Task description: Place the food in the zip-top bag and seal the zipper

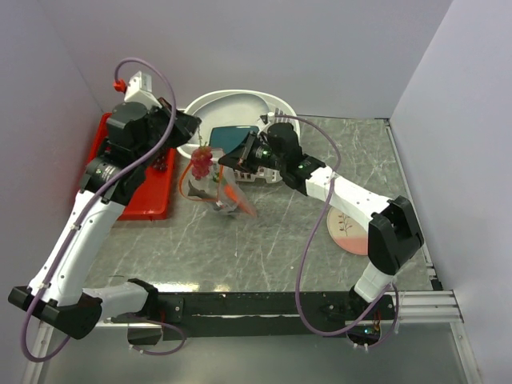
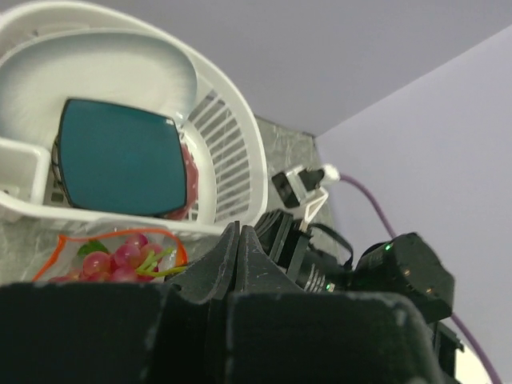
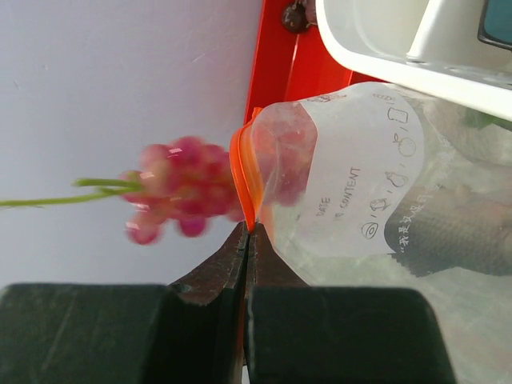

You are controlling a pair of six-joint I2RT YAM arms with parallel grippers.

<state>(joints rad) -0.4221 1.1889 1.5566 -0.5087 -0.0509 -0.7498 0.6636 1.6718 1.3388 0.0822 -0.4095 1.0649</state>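
The zip-top bag [image 1: 218, 194] [image 3: 360, 184] hangs lifted over the table, mouth up. My right gripper [image 1: 237, 158] [image 3: 248, 232] is shut on the red-orange zipper [image 3: 244, 172] at one end of the mouth. A pink-red grape bunch [image 1: 202, 162] [image 3: 180, 188] [image 2: 120, 258] hangs in the open mouth, ringed by the zipper [image 2: 56, 252], half in and half out. Its green stem runs straight up to my left gripper [image 1: 194, 134] [image 2: 238, 232], which is shut just above it. A grey fish [image 3: 448, 232] shows through the bag's wall.
The white slotted basket [image 1: 240, 100] [image 2: 232, 152] with the teal dish [image 1: 232, 134] [image 2: 120, 156] stands right behind the bag. A red tray [image 1: 152, 192] [image 3: 280, 64] with dark grapes [image 3: 298, 12] lies left. A pink-and-cream plate [image 1: 348, 228] sits under the right forearm.
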